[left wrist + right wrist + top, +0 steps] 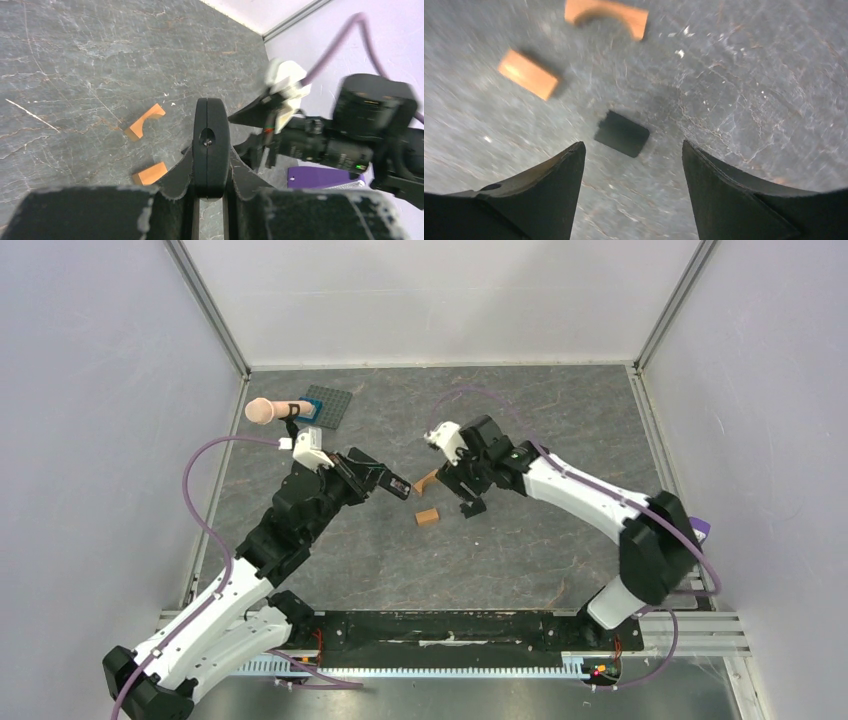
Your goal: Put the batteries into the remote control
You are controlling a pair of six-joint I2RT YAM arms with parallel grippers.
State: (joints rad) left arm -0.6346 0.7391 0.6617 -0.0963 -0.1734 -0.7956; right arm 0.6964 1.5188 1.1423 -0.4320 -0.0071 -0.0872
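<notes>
left gripper (210,167) clenched on slim black plastic remote control (211,125); right gripper (632,150) spread above short black piece (621,133) on grey desk (749,75); no battery visibly loaded, so loading seemingly remains.

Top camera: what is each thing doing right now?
remote control: gripped, end toward the right gripper.
left gripper: shut on the remote control.
right gripper: open, holding nothing.
short black piece: lying on the table, under the right gripper.
arched orange block: lying loose.
flat orange block: lying loose.

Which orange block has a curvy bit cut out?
The arch block, higher in the left wrist view; one side is scooped out. The plain block below it has flat sides.
</notes>
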